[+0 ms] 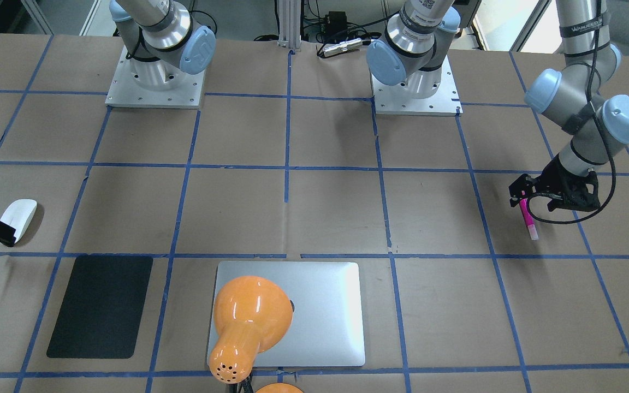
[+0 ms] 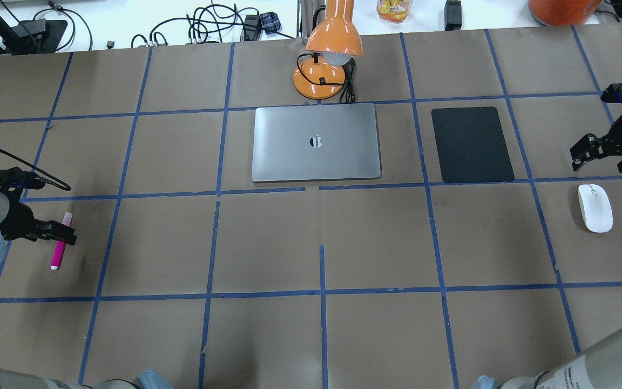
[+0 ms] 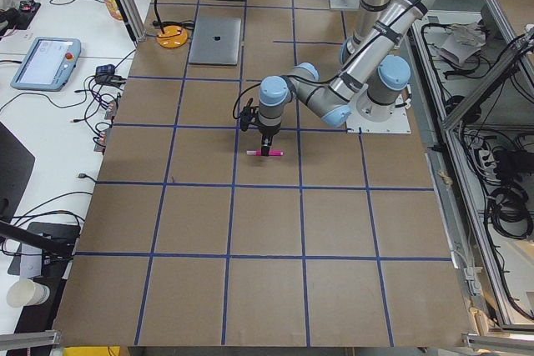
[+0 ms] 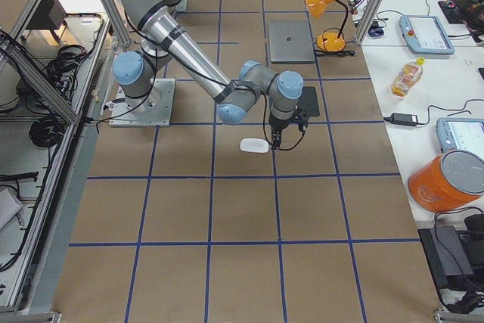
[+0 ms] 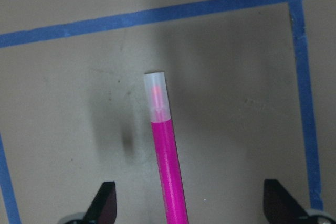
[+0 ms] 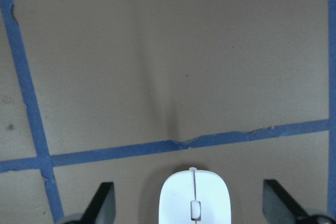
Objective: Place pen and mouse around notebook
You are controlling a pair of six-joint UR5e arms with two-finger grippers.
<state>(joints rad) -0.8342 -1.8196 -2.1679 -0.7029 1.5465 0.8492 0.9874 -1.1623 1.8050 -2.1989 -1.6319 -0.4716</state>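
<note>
The magenta pen (image 2: 58, 256) lies flat on the table at the far left, its pale cap (image 5: 157, 94) pointing away from the wrist camera. My left gripper (image 2: 56, 234) hangs over the pen's middle, open, with a finger (image 5: 105, 205) standing well off on each side. The white mouse (image 2: 595, 207) rests on the table at the far right. My right gripper (image 2: 608, 155) is open just above it, and in the right wrist view the mouse (image 6: 194, 198) sits between the spread fingers (image 6: 104, 203) without touching them. The silver notebook (image 2: 316, 143) lies closed at the table's far centre.
A black mat (image 2: 472, 145) lies just right of the notebook. An orange desk lamp (image 2: 326, 54) stands behind the notebook, its head leaning over the slab (image 1: 331, 311). Blue tape lines grid the brown table. Cables and bottles sit past the far edge.
</note>
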